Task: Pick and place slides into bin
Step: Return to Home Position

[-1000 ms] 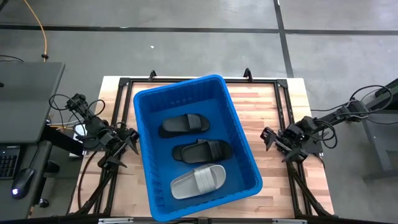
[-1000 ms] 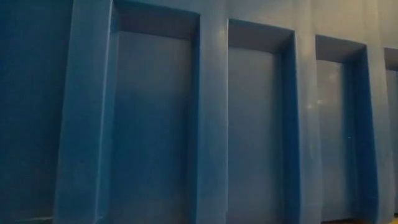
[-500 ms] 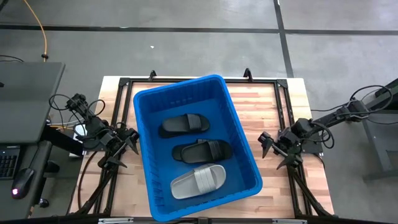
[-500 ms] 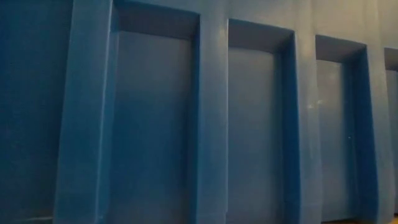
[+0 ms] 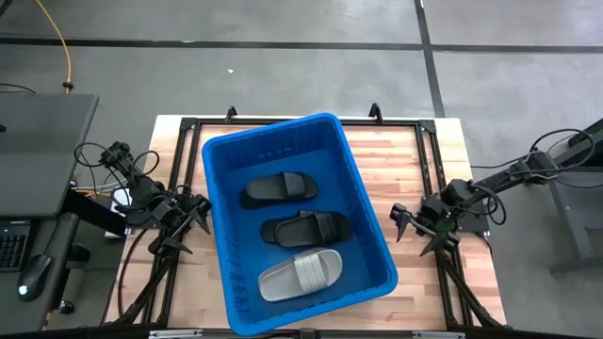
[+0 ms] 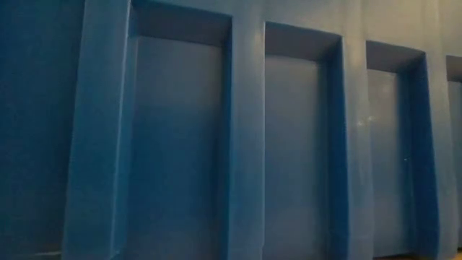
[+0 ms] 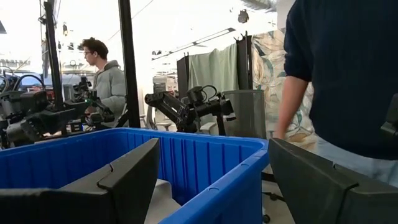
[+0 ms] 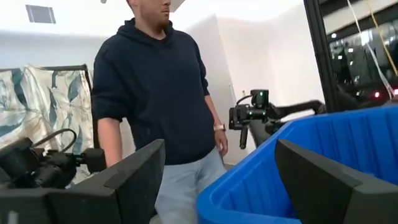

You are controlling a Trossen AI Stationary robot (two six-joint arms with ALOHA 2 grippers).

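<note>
Blue plastic fills my low camera from edge to edge, where the ribbed wall of the bin [image 6: 245,144] stands close against the lens. From above I see the bin set askew on the wooden table [image 5: 400,160] between my two arms. Three slides lie apart on its floor in a row: the upper black slide [image 5: 280,188], the middle black slide [image 5: 306,227], and below them the white slide [image 5: 301,273]. My left gripper [image 5: 195,226] sits just beside the bin's left wall, outside it, fingers spread wide with nothing between them. My right gripper [image 5: 408,229] sits just beside the right wall, equally wide and empty. Through the right wrist camera I see a person in a dark sweatshirt [image 8: 155,93] standing beyond the table. The left wrist camera shows a person in a grey hoodie [image 7: 106,78] farther back.
</note>
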